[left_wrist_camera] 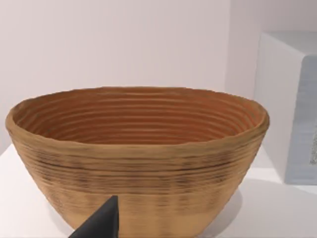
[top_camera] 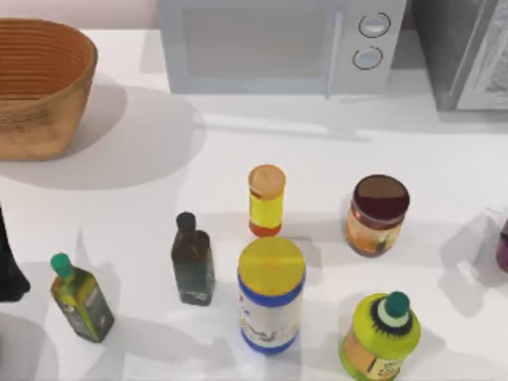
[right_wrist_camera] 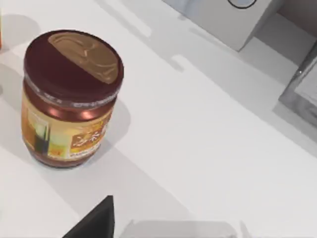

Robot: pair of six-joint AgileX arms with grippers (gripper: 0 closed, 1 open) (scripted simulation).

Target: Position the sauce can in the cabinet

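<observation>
No legible text. Sauce can (right_wrist_camera: 69,99) label: print present, too blurred to read. Blue-banded canister (top_camera: 271,295) and green-capped bottle (top_camera: 380,337) labels: markings unreadable. Microwave (top_camera: 278,46) knobs: unmarked.

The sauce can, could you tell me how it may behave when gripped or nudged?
The sauce can looks rigid, so it probably won't crush. Standing squat and upright on the table, it should slide rather than tip when pushed. Its smooth, shiny round wall may slip or twist in a pincer; laid down, it would likely roll.
</observation>
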